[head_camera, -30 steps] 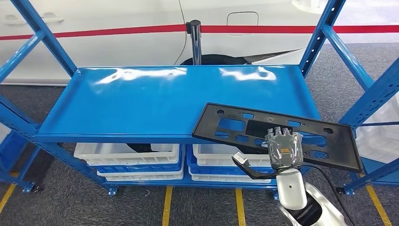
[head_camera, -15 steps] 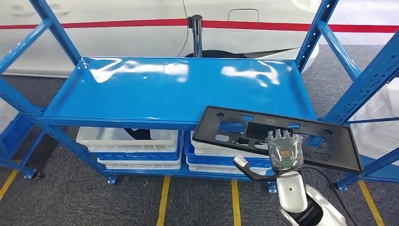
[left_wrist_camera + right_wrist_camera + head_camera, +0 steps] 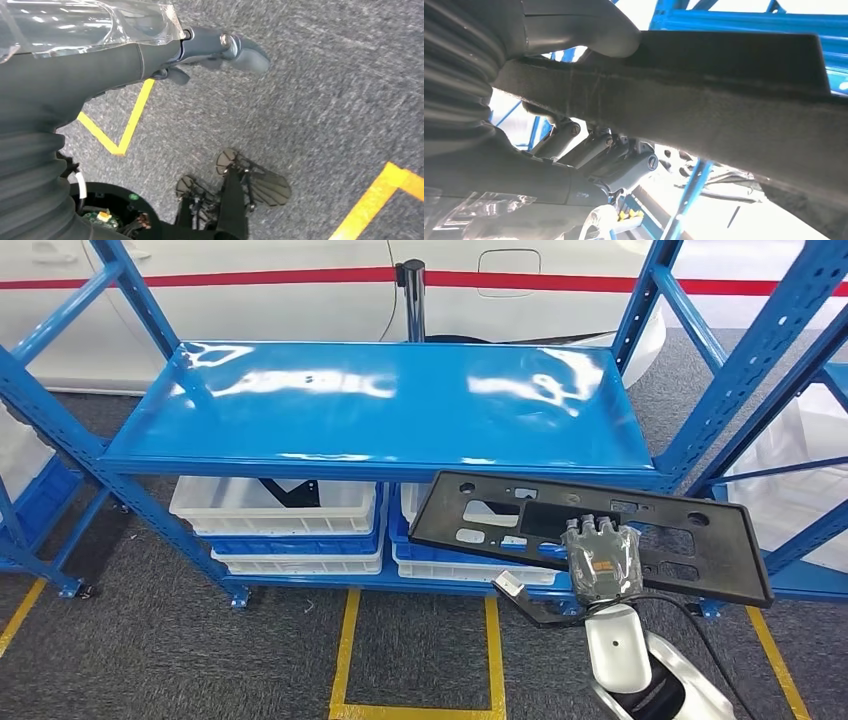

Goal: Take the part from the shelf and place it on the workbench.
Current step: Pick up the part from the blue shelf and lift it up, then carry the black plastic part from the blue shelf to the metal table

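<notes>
My right hand point(image 3: 602, 561) grips the black part point(image 3: 520, 525), a long flat panel with cut-out windows, by its near edge. From my head I see the panel held roughly level, clear of the blue shelf point(image 3: 400, 405) and in front of its lip, over the white bins point(image 3: 275, 508) on the lower tier and the grey floor with its yellow lines point(image 3: 345, 655). That view shows only the back of the hand. The right wrist view shows the grasp itself: my thick grey thumb point(image 3: 589, 30) lies across one face of the part point(image 3: 704, 100) while the darker fingers point(image 3: 589, 150) curl against the other face, clamping the edge between them, with blue shelf posts beyond.

My left hand point(image 3: 200, 47) hangs low over the grey carpet point(image 3: 325, 100), near a yellow floor line point(image 3: 127, 125). It holds nothing; its fingers are bunched together and loosely curled.
</notes>
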`<state>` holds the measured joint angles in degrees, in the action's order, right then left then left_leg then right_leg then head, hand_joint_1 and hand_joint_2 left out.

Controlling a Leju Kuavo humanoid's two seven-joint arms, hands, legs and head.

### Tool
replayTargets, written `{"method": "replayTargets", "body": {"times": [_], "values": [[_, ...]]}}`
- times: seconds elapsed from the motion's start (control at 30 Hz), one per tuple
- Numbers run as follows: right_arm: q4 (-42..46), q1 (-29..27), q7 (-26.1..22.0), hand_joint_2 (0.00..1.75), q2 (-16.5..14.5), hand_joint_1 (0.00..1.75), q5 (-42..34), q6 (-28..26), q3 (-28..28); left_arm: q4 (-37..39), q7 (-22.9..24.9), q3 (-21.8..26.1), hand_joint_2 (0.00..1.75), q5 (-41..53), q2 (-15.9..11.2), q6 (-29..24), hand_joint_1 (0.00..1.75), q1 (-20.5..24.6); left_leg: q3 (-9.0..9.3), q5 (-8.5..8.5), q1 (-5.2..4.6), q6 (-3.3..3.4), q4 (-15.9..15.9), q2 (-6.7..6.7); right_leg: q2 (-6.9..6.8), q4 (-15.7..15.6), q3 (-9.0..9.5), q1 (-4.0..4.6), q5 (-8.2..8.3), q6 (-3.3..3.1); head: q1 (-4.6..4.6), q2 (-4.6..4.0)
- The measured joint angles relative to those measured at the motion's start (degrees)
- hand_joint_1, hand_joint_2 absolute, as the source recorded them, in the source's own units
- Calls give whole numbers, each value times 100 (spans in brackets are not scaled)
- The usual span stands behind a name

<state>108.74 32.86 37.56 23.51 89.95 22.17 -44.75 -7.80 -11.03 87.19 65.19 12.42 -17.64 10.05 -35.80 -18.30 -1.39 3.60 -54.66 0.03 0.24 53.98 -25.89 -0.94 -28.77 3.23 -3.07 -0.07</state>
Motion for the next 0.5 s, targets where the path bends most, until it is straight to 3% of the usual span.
{"method": "replayTargets", "body": {"times": [0.03,0.07,0.13,0.17,0.2,0.23,0.27,0.3,0.33,0.4,0.43,0.47,0.5], "values": [[4,4,-3,175,0,175,1,2,-8,0,-1,1,175,-14,1,-1,0,-8,-35,-31,17,-36,-34,-4,-15,-3,-40,-2,49,-57,-1,0],[5,8,-5,175,1,175,1,3,-13,0,-1,1,175,-32,2,-1,0,-17,-92,-167,35,-77,-143,-8,-30,-4,-94,-5,111,-118,-1,-1],[8,16,-7,175,1,175,3,5,-20,0,-3,2,175,-84,5,-3,0,-25,-295,-745,81,-166,-725,-10,-48,-8,-250,-18,254,-195,-2,-1],[8,15,-7,175,3,175,4,5,-21,0,-4,2,175,-109,7,-3,0,-24,-406,-1045,103,-202,-1147,-11,-48,-5,-346,-19,326,-209,-2,-2],[8,13,-6,175,4,175,5,5,-23,0,-6,2,175,-132,7,-5,0,-22,-485,-1238,124,-229,-1538,-10,-46,-2,-444,-19,398,-208,-3,-2],[8,10,-5,175,6,175,5,5,-26,0,-7,2,175,-148,6,-9,0,-22,-492,-1288,141,-245,-1798,-10,-44,1,-543,-20,469,-203,-2,-2],[8,6,-5,175,8,175,6,5,-28,0,-7,2,175,-162,6,-13,0,-21,-407,-1211,150,-249,-1864,-10,-39,4,-635,-21,538,-193,-2,-2],[8,3,-5,175,9,175,6,5,-29,0,-7,2,175,-175,6,-20,0,-18,-222,-1060,154,-243,-1713,-10,-35,5,-719,-23,603,-178,-2,-1],[10,3,-4,175,11,175,6,6,-30,0,-8,2,175,-185,6,-27,0,-12,63,-920,155,-225,-1370,-11,-30,6,-790,-24,666,-157,-1,-1],[28,4,3,175,20,175,7,6,-29,0,-10,1,175,-200,7,-40,0,11,738,-881,134,-160,-420,-20,-30,11,-882,-12,773,-102,-1,1],[37,6,8,175,28,175,7,7,-29,0,-12,1,175,-208,7,-45,0,22,960,-929,116,-128,-70,-25,-35,6,-901,-7,825,-70,0,1],[46,7,13,175,36,175,8,8,-28,0,-14,1,175,-216,8,-50,0,29,1068,-973,96,-94,126,-28,-41,-5,-910,-7,877,-35,0,1],[50,6,18,175,44,175,8,14,-28,0,-15,1,175,-226,8,-54,0,30,1056,-959,84,-60,178,-28,-45,-20,-916,-9,931,4,0,1]]}}
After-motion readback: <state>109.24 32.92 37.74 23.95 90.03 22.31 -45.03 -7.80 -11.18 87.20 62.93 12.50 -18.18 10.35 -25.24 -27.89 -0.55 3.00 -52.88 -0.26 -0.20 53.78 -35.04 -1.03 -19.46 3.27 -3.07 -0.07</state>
